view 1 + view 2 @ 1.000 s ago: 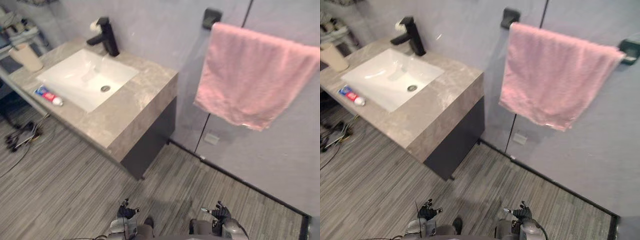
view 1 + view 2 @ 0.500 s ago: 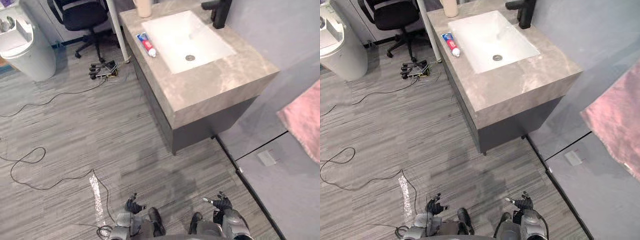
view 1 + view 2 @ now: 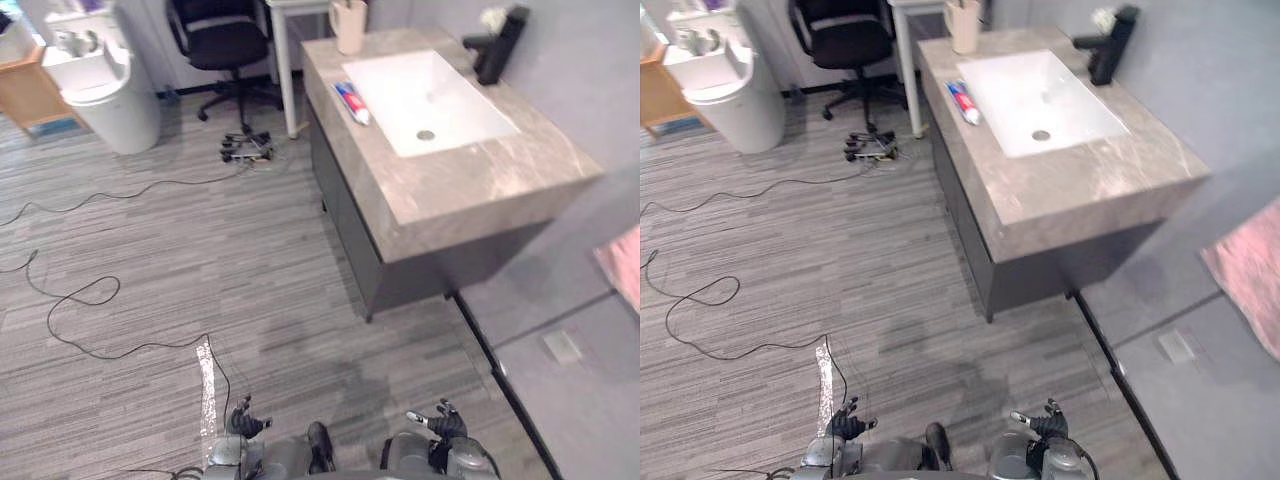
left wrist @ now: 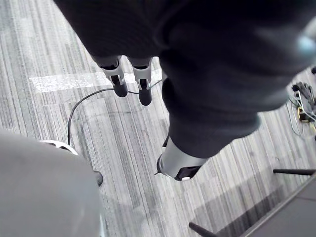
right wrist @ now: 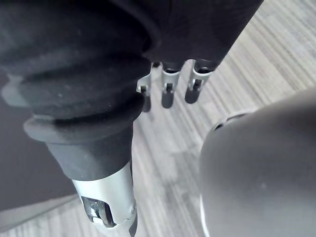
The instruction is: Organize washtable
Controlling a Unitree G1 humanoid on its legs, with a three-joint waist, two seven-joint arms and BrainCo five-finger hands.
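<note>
Washtable [image 3: 480, 188]: grey marbled top, white basin [image 3: 445, 88], toothpaste tube [image 3: 351, 102] beside. Left hand [image 3: 243, 421], right hand [image 3: 441, 425] loosely spread, empty.

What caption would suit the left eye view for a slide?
Ahead, the washtable holds toothpaste, cup and faucet; left hand and right hand hang open below.

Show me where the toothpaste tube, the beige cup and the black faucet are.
toothpaste tube [image 3: 351, 102], left eye view, tube's middle
beige cup [image 3: 349, 27], left eye view, side wall
black faucet [image 3: 500, 50], left eye view, upright body
</note>
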